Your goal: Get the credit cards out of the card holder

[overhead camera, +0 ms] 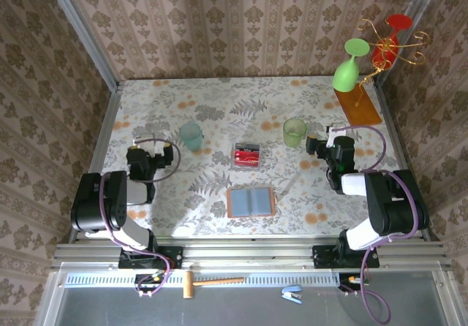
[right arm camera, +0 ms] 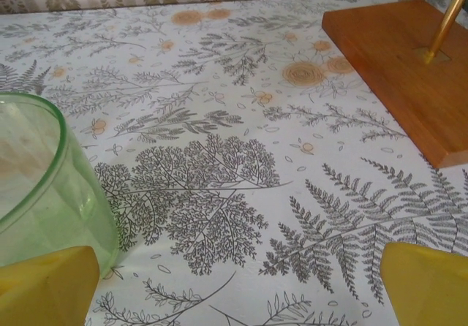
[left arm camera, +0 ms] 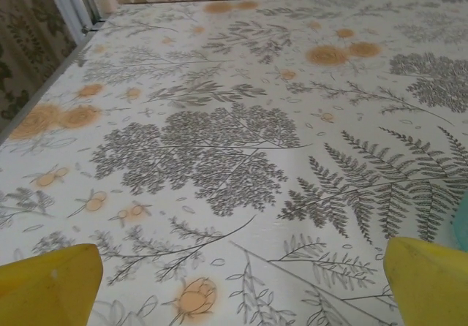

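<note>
Two arms sit folded low at the near corners of the floral bench (overhead camera: 219, 96), which is walled by patterned paper on three sides and edged by a metal rail at the front. The widest open stretch of bench lies along the back, behind the cups. A wooden stand (overhead camera: 358, 105) hung with a green goblet (overhead camera: 351, 66) takes the right rear corner.

The left claw (overhead camera: 150, 140) points toward the back wall near the left edge. Its yellow fingertips (left arm camera: 47, 286) are spread wide over bare cloth and grip nothing, and a teal cup (overhead camera: 191, 134) stands just to its right. The right claw (overhead camera: 336, 131) also faces the back wall, jaws wide apart and holding nothing. A green cup (overhead camera: 295, 131) sits close on its left, with the stand's base ahead on its right.

The card holder (overhead camera: 251, 201) lies opened flat, grey-blue inside up, near the front centre, between the two arms and well apart from both claws. Behind it, a small clear box (overhead camera: 235, 158) holds what look like the red credit cards (overhead camera: 247, 154).
</note>
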